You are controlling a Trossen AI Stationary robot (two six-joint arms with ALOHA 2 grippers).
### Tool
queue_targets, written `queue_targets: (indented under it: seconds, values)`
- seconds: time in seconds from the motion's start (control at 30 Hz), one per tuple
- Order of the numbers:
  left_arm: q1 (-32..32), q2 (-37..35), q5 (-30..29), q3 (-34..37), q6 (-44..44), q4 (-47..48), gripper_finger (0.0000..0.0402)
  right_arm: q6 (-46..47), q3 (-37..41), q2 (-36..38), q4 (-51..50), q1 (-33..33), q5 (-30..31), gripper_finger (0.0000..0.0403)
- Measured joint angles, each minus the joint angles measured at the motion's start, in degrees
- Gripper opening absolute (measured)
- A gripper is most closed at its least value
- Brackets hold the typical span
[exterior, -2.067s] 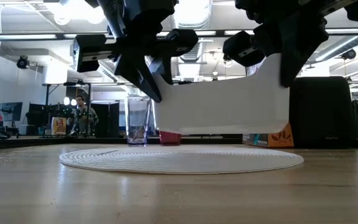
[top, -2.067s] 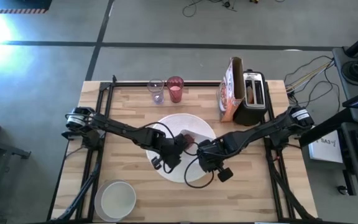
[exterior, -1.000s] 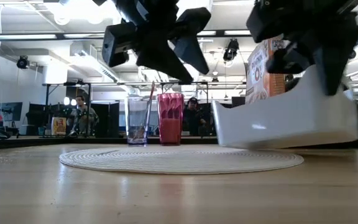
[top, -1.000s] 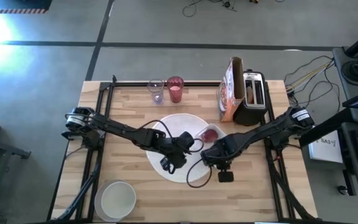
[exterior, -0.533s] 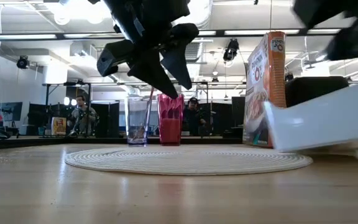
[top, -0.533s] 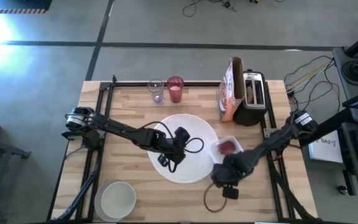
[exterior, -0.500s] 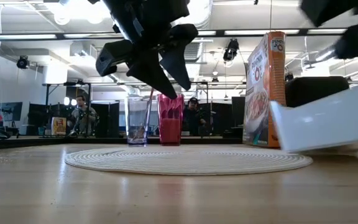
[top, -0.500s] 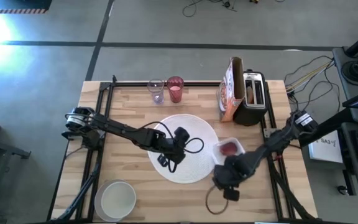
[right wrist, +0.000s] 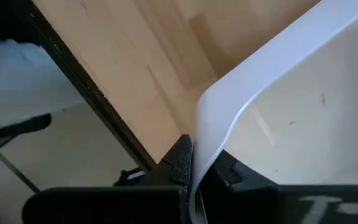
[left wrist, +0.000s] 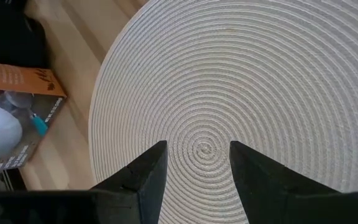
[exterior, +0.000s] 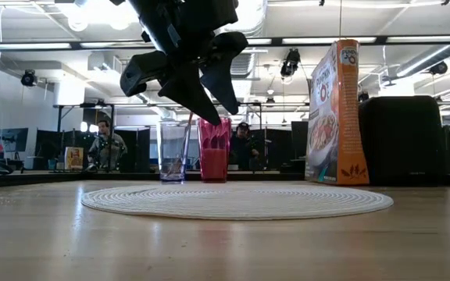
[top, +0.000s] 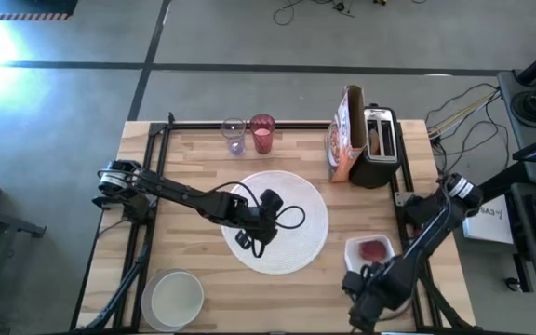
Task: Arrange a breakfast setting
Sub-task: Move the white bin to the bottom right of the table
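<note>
The round white ribbed placemat [top: 287, 223] lies at the table's middle. My left gripper [top: 261, 223] hovers open and empty above it, and the left wrist view shows its fingers [left wrist: 194, 168] over the mat's centre [left wrist: 241, 99]. My right gripper [top: 359, 272] is at the near right, shut on a white rectangular tub [top: 372, 249] with something red inside [top: 373, 249]. The small white bowl [top: 173, 298] stands at the near left. The pink-red tumbler [top: 262, 133] stands at the far edge. Plate, bagel and spoon do not show. My right gripper pinches the tub's rim next to a rounded corner [right wrist: 205, 134], one finger outside the wall [right wrist: 180, 160] and one inside [right wrist: 229, 171]. It comes at the tub from the table's near side. I cannot tell whether the tub rests on the table.
A clear glass [top: 234, 136] stands beside the tumbler. A cereal box [top: 342, 135] and a black-and-silver toaster [top: 378, 135] stand at the far right. The table's black frame rail [right wrist: 98, 93] runs close by the tub. People are in the room beyond [exterior: 102, 144].
My right gripper has carried the tub from over the placemat's right part toward the table's right and near edges, off the mat. The tub has almost left the low view at its right. My left gripper stays open above the mat.
</note>
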State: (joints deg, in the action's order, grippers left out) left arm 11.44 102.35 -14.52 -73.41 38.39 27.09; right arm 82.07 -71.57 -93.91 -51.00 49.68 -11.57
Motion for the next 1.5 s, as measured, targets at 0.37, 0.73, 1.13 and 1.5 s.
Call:
queue_targets:
  seconds: [0.37,0.73,1.13,1.5]
  values:
    - [0.0,0.0,-0.1,0.0,0.4,-0.6,0.0158,12.9,-0.1,-1.8,7.2,7.0,-0.6,0.0009]
    - [0.0,0.0,-0.2,0.0,1.3,-1.1,0.0158,16.9,0.1,-1.8,12.3,11.9,-0.3,0.0009]
    - [0.0,0.0,-1.7,0.0,2.9,-3.5,0.0158,19.9,0.9,-1.8,12.3,11.9,-0.6,0.0057]
    - [0.0,0.0,-1.7,0.0,2.9,-4.3,0.0158,20.6,-1.0,-1.8,12.3,11.9,-2.3,0.0098]
